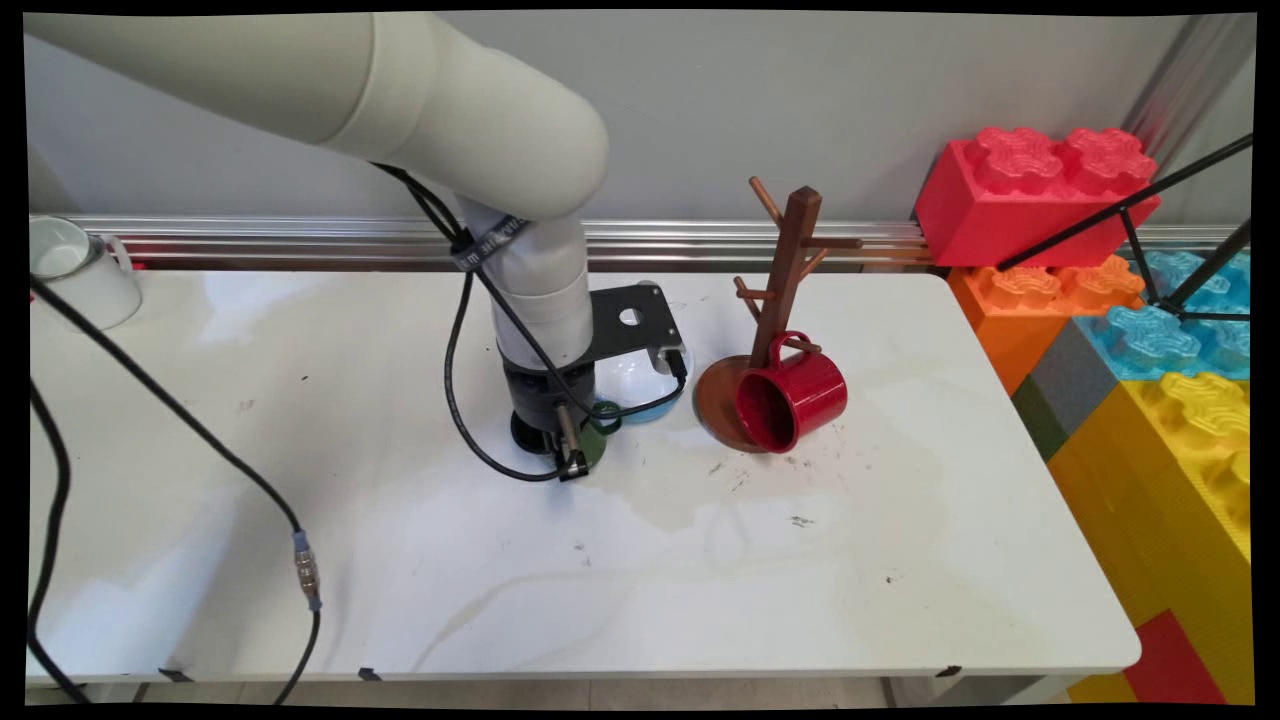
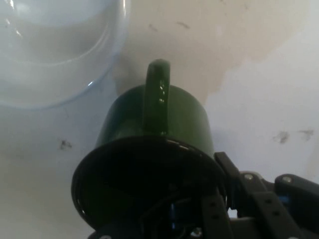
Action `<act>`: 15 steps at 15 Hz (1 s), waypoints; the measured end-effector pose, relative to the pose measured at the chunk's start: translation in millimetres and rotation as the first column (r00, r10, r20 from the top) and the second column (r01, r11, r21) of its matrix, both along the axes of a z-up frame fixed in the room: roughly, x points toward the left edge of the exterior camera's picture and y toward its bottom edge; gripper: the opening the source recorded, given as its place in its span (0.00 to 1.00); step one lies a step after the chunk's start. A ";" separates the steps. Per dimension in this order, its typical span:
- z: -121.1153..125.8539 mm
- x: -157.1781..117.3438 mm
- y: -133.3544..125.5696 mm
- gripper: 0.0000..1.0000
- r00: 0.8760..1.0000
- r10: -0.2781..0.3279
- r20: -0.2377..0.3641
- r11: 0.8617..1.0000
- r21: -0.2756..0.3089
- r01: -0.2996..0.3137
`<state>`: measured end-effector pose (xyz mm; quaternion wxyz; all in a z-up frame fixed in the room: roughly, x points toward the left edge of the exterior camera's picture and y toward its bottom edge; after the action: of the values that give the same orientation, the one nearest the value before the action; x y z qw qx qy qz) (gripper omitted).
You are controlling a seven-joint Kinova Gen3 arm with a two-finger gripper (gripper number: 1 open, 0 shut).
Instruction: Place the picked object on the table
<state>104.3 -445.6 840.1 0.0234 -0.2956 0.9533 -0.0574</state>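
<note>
A dark green mug (image 1: 596, 446) (image 2: 154, 119) sits on the white table (image 1: 300, 480) just in front of a light blue bowl (image 1: 645, 388) (image 2: 50, 55). In the hand view its handle (image 2: 158, 94) points away from me and its dark opening faces the camera. My gripper (image 1: 566, 452) (image 2: 217, 172) is down at the mug's rim, one finger inside the opening and the other (image 2: 225, 172) against the outside wall, shut on the rim. The arm hides most of the mug in the main view.
Right of the bowl stands a brown wooden mug tree (image 1: 790, 260) with a red mug (image 1: 792, 400) hung on a low peg over its round base. A white mug (image 1: 75, 270) sits at the back left. Big toy bricks (image 1: 1130, 330) flank the table's right edge. A black cable (image 1: 305, 570) trails across the left.
</note>
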 end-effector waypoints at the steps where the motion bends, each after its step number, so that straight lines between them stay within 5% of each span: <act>1: -2.2 -0.3 -2.1 0.00 1.000 0.000 0.005 1.000 0.004 0.000; 15: -21.3 -1.8 -20.5 0.00 0.999 0.007 0.042 0.999 0.034 -0.009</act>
<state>102.5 -466.1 818.8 0.0488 -0.2976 0.9523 -0.0472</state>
